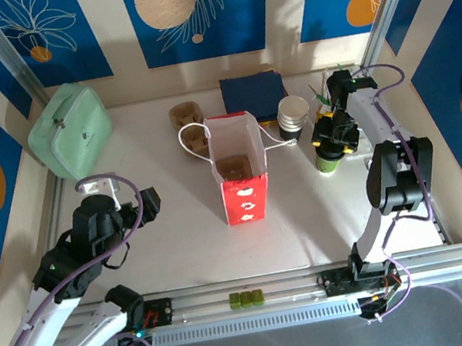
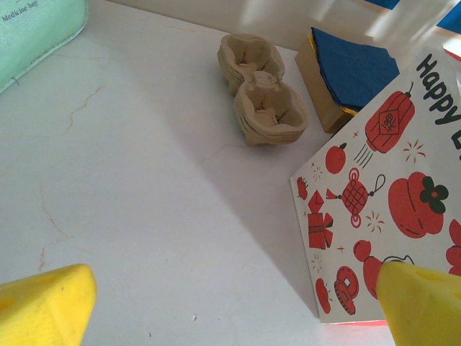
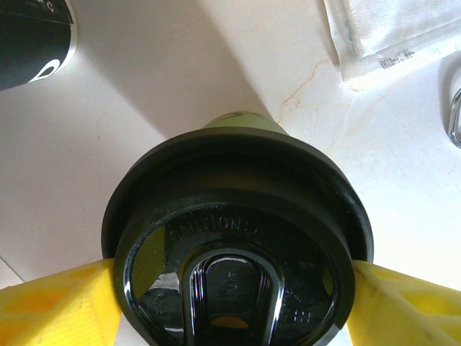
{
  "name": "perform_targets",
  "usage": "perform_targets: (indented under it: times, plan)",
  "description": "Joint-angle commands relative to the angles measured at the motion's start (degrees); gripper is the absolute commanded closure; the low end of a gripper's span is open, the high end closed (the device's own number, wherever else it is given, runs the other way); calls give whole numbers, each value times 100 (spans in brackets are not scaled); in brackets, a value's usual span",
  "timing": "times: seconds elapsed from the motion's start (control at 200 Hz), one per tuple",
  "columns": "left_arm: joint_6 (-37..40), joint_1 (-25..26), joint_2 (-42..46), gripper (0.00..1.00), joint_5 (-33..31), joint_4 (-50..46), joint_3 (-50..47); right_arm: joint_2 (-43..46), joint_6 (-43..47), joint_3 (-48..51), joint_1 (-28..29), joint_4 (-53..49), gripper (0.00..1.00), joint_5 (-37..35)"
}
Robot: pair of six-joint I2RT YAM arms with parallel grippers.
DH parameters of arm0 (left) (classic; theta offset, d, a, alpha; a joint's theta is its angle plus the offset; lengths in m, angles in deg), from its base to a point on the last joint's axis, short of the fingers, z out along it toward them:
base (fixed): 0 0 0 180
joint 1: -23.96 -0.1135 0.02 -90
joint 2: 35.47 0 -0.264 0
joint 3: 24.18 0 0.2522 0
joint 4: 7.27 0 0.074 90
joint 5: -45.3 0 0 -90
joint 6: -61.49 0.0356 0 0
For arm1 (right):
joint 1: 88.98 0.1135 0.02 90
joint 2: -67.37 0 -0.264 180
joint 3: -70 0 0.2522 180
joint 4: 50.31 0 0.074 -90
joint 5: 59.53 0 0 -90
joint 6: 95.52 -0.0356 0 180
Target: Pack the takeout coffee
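Right wrist: clamping takeout coffee [image 3: 238, 180] by its black lid between right gripper [image 3: 234, 303] fingers. Left wrist: holding left gripper [image 2: 234, 303] wide open over table [image 2: 144, 180], beside red-printed bag [image 2: 389, 180].

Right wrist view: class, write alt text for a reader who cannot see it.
The takeout coffee, green cup and black lid, sits between the right gripper's yellow fingers, which touch the lid's sides. Beyond: white table, dark cup, white packet.

The pale, faintly veined bench [image 1: 190, 249] is boxed in by cream walls [image 1: 280, 9] hung with blue panels [image 1: 190, 14] of white leaves and orange discs. Aluminium posts [image 1: 9, 54] rise at the back corners, a metal rail [image 1: 299, 280] edges the near side, and overhead light throws soft shadows.
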Motion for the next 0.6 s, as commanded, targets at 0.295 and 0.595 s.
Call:
perform_targets:
  times: [0.295, 0.595]
  plan:
    - [4, -2, -74, 1, 118, 2, 56, -327, 28, 43, 79, -273, 23, 176]
    - [-27, -3, -33, 1, 123, -60, 64, -412, 43, 20, 123, -318, 24, 160]
